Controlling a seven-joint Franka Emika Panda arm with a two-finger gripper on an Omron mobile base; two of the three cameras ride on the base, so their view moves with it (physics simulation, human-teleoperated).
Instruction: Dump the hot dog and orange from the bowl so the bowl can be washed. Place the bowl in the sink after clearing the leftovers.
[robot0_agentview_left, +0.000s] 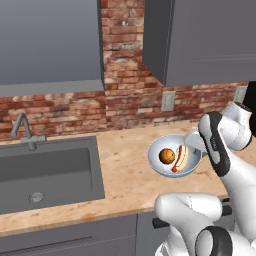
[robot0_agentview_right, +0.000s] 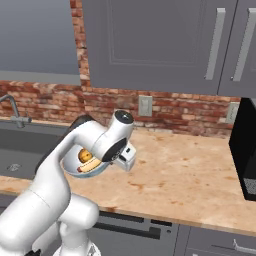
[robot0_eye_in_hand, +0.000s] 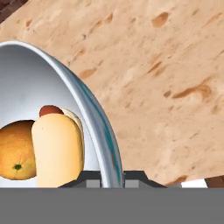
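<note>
Over the counter (robot0_agentview_left: 125, 165), right of the sink (robot0_agentview_left: 47, 172), is where I have the work at this moment.

Gripper: in the hand view my gripper (robot0_eye_in_hand: 112, 177) straddles the bowl's rim, one dark tip on the inside of the wall and one on the outside, jaws drawn in to just the thickness of the wall. I read that as a pinch grip on the bowl (robot0_eye_in_hand: 52, 83).

Bowl: I see it tilted, not flat, with its open face turned toward the left base camera (robot0_agentview_left: 174, 157). From the right base view it sits just behind my forearm (robot0_agentview_right: 90, 167). I cannot tell whether its underside touches the counter or hangs just above it.

Hot dog: inside the bowl, on the gripper's side, bun pale and sausage end showing above it (robot0_eye_in_hand: 57, 144); (robot0_agentview_left: 181, 157).

Orange: inside the bowl too, touching the hot dog on the side away from the rim I hold (robot0_eye_in_hand: 15, 151); (robot0_agentview_left: 167, 156).

Arm: it rises from the base, folds at the elbow and reaches down, with the wrist bent so the hand comes at the bowl's right rim (robot0_agentview_left: 192, 141).

Sink: dark basin with drain and faucet (robot0_agentview_left: 22, 130), well apart from the bowl, to its left.
</note>
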